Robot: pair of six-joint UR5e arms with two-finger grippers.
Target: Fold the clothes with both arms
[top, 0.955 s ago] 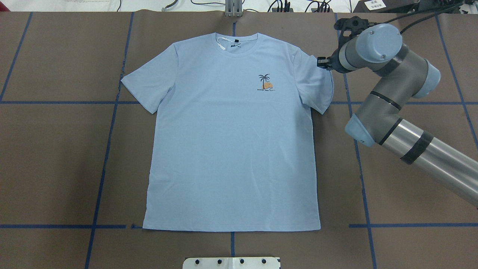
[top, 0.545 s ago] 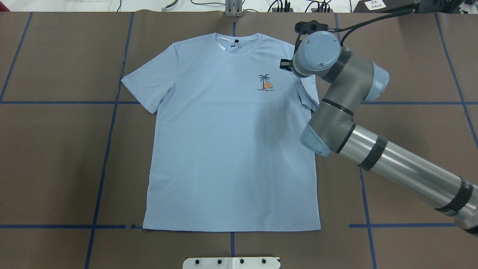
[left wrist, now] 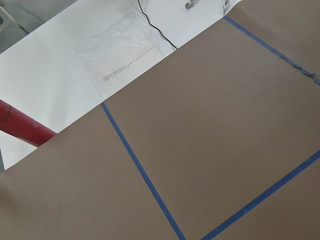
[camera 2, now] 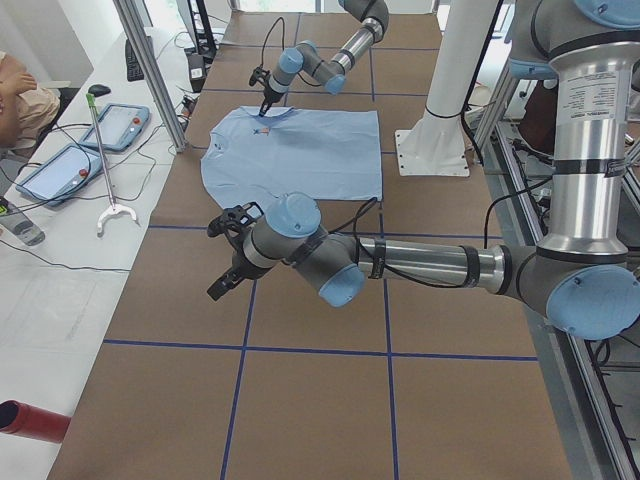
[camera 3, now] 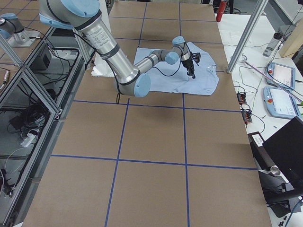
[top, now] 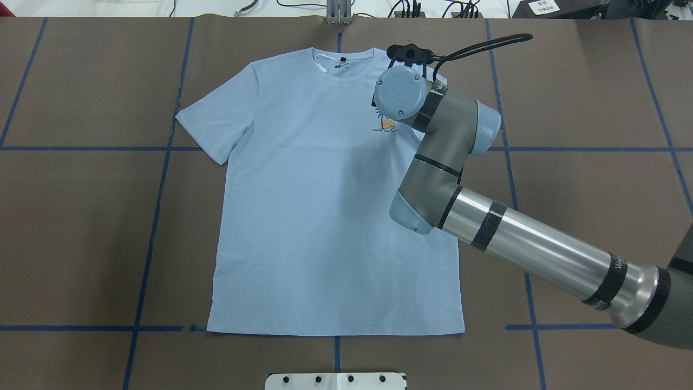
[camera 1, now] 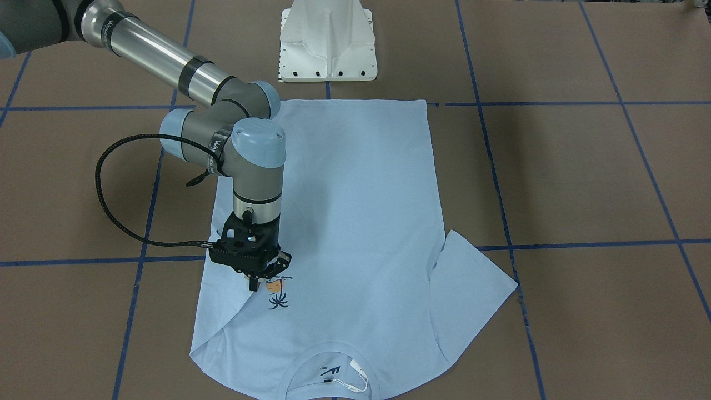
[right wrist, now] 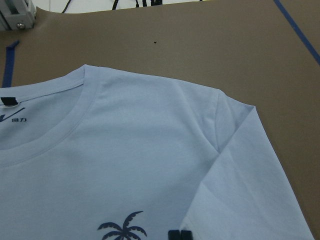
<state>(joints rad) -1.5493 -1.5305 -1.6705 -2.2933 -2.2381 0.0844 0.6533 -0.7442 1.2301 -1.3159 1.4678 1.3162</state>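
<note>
— Shirt (top: 325,216)?
— Flat on desk (top: 81,216).
— Right tool (camera 1: 254,283)?
— Pinching sleeve (right wrist: 245,175), folded over chest beside print (camera 1: 276,298).
— Left tool (camera 2: 217,291)?
— Well apart from shirt, over desk; spread or pressed, cannot tell.

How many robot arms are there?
2. The right arm reaches over the blue T-shirt, with its tip by the palm-tree print. The left arm hangs over the bare brown table, away from the shirt.
</note>
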